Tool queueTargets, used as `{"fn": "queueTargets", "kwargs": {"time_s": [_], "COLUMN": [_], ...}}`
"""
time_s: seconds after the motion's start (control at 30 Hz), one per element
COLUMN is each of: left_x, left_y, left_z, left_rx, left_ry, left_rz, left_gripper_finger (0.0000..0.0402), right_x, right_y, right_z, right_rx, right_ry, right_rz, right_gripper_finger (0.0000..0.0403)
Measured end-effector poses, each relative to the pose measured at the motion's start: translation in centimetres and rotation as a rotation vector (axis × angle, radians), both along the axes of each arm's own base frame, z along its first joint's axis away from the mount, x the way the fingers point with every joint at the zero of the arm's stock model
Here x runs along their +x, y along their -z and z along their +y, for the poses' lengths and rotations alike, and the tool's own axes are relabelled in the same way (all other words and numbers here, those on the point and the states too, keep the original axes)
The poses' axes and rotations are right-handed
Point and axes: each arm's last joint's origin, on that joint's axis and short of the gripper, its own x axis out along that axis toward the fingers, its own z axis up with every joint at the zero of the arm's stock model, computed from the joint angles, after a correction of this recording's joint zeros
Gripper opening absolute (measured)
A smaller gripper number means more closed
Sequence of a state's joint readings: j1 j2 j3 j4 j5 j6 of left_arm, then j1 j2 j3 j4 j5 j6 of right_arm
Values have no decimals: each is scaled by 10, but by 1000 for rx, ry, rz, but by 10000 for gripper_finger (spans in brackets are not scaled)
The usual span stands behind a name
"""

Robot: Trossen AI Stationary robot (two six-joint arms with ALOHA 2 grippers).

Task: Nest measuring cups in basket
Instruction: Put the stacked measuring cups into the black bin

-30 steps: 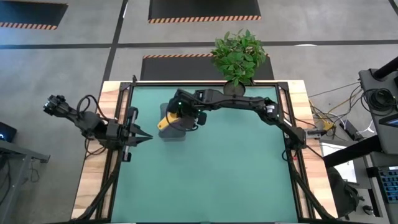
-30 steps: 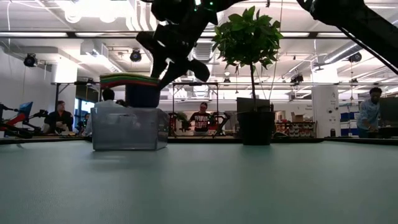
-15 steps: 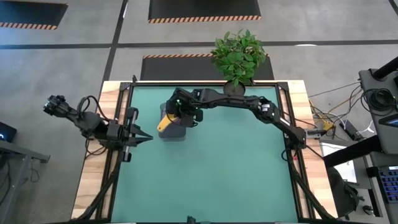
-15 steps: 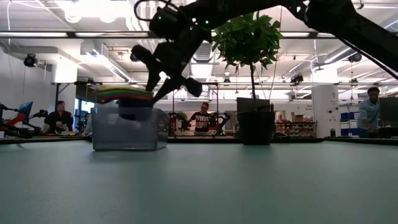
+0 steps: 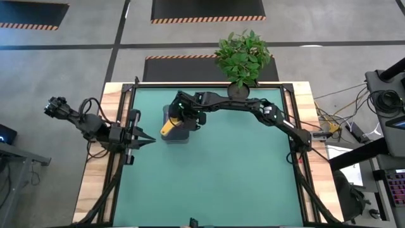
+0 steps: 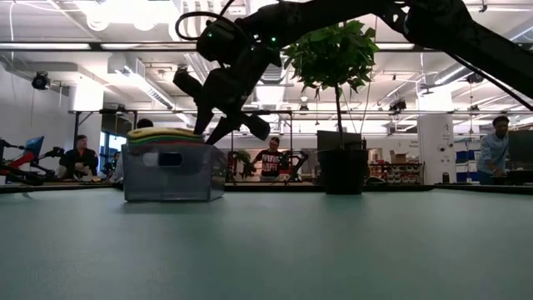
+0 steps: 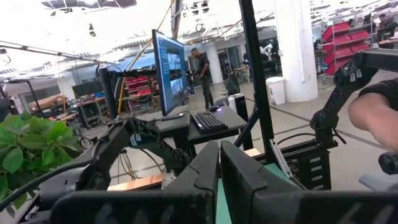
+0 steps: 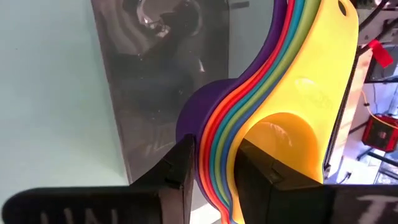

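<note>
The nested measuring cups (image 8: 273, 124), judged light, stiff and slippery plastic, are pinched at their rims by the right gripper (image 8: 214, 168) inside the grey basket (image 5: 175, 130) near the table's far edge. The left gripper (image 5: 144, 139), fingers together, waits at the left edge.

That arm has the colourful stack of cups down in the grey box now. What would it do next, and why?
Probably open the right gripper and let go. It is shut on the stack of measuring cups, whose handles lie about level with the rim of the basket, so the stack looks lowered in. The left gripper waits shut at the table's left edge.
</note>
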State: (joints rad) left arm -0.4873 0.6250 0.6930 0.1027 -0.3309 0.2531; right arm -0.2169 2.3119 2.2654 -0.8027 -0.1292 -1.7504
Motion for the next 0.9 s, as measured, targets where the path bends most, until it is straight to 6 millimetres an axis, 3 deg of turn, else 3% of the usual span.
{"fn": "queueTargets", "kwargs": {"time_s": [0.33,0.9], "left_x": [0,0], "left_y": [1,1], "left_z": [0,0], "left_rx": [9,9], "left_ry": [-1,-1], "left_rz": [7,5], "left_gripper_finger": [0,0], "right_x": [1,-3], "right_y": [-18,6], "right_z": [-2,-1], "right_rx": [-94,-51], "right_ry": [5,-15], "right_rz": [-39,50], "right_gripper_finger": [75,78]}}
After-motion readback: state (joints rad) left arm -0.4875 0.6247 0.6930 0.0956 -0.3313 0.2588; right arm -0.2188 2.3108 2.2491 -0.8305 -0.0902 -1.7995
